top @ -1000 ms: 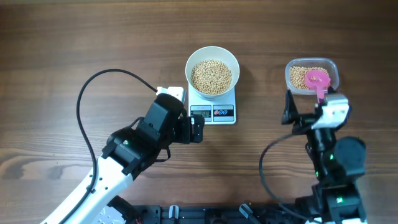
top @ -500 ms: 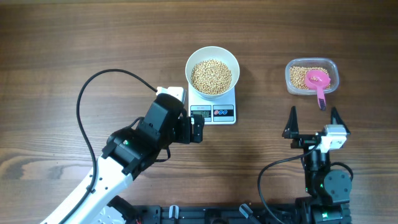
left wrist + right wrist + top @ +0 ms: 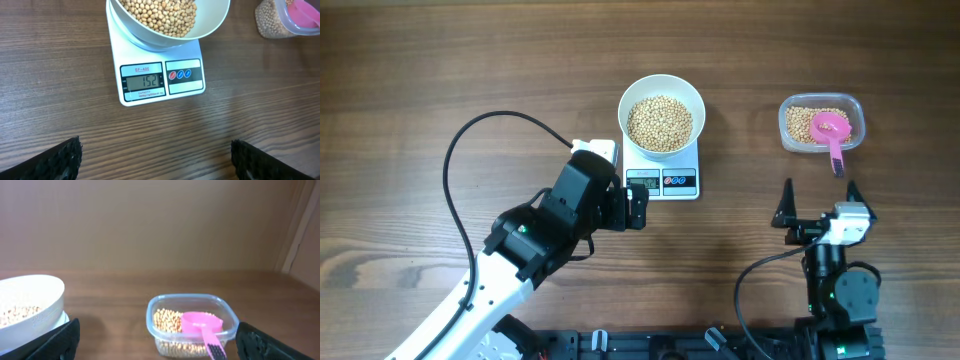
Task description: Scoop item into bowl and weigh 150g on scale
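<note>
The left gripper [image 3: 157,164] stands wide open and holds nothing; in its wrist view the two dark fingertips [image 3: 62,159] show only in the lower corners, with bare wooden table [image 3: 420,80] between them. Directly ahead of these fingers, near but not touching, lies the white scale [image 3: 157,102] with its front edge turned toward the gripper. Its display [image 3: 145,81] reads 152, and the panel with three round buttons [image 3: 180,75] is just to the right of it. On the platform of the scale, farther from the gripper, sits the white bowl [image 3: 625,100], and the tan beans [image 3: 660,122] fill it to well below the rim.

The right gripper [image 3: 819,198] is also fully spread and empty. It hangs over the table, well apart from the scale. Straight in front of it, at some distance, stands the clear plastic tub [image 3: 150,320] with more beans inside. A pink scoop [image 3: 200,325] rests in this tub, its handle pointing back toward the gripper and reaching over the near rim. From this gripper, the bowl is ahead and to the left.
</note>
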Robot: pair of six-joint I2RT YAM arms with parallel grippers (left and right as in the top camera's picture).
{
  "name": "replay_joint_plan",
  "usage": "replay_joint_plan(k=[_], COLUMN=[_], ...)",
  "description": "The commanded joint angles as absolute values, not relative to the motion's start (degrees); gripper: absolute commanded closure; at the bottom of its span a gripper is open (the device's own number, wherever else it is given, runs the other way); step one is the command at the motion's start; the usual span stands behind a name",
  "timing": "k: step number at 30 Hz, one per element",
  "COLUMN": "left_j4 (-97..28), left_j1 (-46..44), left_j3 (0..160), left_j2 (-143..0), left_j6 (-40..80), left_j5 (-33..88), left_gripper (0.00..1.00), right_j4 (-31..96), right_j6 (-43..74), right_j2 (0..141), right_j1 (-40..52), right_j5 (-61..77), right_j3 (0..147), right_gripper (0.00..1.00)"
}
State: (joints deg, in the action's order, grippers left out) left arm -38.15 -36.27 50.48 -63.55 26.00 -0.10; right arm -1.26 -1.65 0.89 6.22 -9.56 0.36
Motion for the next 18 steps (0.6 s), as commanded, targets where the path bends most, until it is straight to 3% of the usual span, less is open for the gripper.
replay_joint_plan(k=[1, 4, 18], left_j4=[-37.98, -37.98, -37.98], left_j1=[-36.53, -36.53, -36.53], left_j3=[50.78, 50.78, 50.78], left_j2=[-63.55, -63.55, -63.55], left_j6=[26.33, 26.33, 26.33], left_j5=[0.19, 0.19, 0.19], left_gripper=[0.0, 0.0, 0.0], right_j4=[-1.28, -1.17, -1.21], right_j6=[-4.54, -5.13, -7.44], right_j2=[0.16, 0.16, 0.21], right_j1=[3.97, -0.78, -1.1], right_j5=[-10.44, -9.3, -9.17], right_j3=[0.3, 0.3, 0.3], right_gripper=[0.0, 0.0, 0.0])
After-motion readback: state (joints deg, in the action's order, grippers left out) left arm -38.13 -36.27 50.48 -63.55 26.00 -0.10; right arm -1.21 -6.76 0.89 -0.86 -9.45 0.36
